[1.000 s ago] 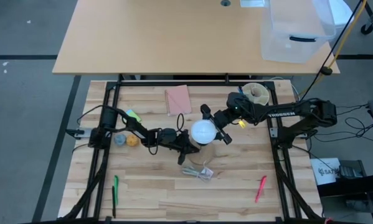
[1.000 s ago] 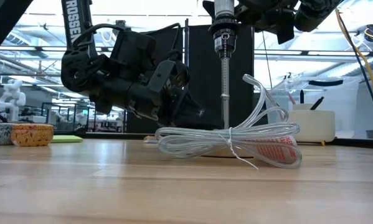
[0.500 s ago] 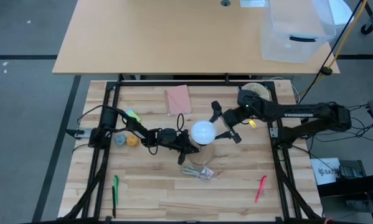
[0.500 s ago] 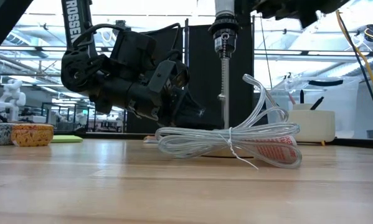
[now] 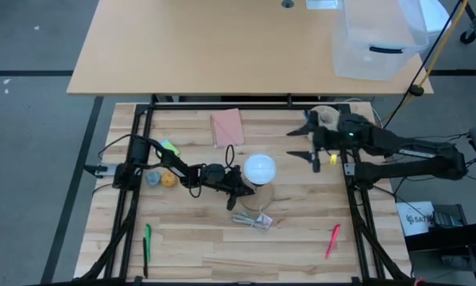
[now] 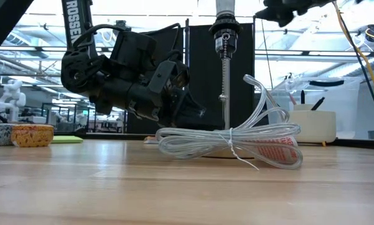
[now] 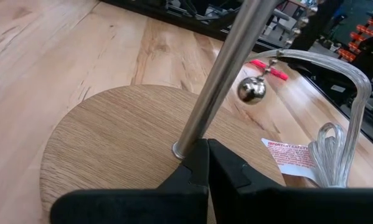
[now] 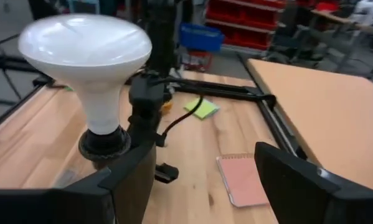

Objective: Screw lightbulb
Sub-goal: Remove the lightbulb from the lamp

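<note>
Well apart: lightbulb (image 5: pixel 259 168), right gripper (image 5: pixel 304 141).

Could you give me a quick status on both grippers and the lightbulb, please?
Left gripper shut at the lamp rod's foot. Right gripper open, clear of the lightbulb. Lightbulb sits in the socket. Nothing blocking.

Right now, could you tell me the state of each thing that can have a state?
lightbulb: upright in the black socket, not held.
left gripper: shut at the foot of the metal rod on the round wooden base.
right gripper: open, empty, apart from the bulb.
clear power cord: coiled and tied, lying on the table.
</note>
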Robot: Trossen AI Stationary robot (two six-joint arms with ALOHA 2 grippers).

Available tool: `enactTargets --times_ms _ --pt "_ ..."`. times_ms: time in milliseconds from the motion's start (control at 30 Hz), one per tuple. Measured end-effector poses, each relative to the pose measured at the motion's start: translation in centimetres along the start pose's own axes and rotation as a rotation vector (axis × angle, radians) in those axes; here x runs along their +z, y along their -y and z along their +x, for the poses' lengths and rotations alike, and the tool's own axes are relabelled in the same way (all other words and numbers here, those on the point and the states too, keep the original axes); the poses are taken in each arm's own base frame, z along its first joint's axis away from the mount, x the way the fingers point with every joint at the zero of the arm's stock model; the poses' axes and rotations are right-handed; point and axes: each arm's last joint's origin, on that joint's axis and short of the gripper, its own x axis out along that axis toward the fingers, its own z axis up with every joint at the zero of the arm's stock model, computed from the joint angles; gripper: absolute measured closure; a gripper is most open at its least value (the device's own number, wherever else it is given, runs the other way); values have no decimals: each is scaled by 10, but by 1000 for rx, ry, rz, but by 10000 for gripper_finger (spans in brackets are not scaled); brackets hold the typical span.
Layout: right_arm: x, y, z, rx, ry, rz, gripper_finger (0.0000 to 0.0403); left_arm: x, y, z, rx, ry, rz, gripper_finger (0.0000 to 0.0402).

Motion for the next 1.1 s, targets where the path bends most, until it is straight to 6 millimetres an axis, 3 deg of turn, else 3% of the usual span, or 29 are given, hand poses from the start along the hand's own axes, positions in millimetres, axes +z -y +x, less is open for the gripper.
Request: enactTargets --times_ms 233,567,700,900,1100 --pt "-31 -11 -23 -85 68 85 138 0 0 0 1 2 19 401" --pt "-91 -36 6 1 318 221 138 1 -1 0 20 17 24 401" --pt "-94 -53 19 -31 311 188 138 1 -2 0 51 28 21 401" --pt "-77 -73 40 -112 311 132 138 2 -4 0 124 62 10 401" --pt "-72 -91 54 -144 301 159 138 3 -8 -1 230 97 -16 401"
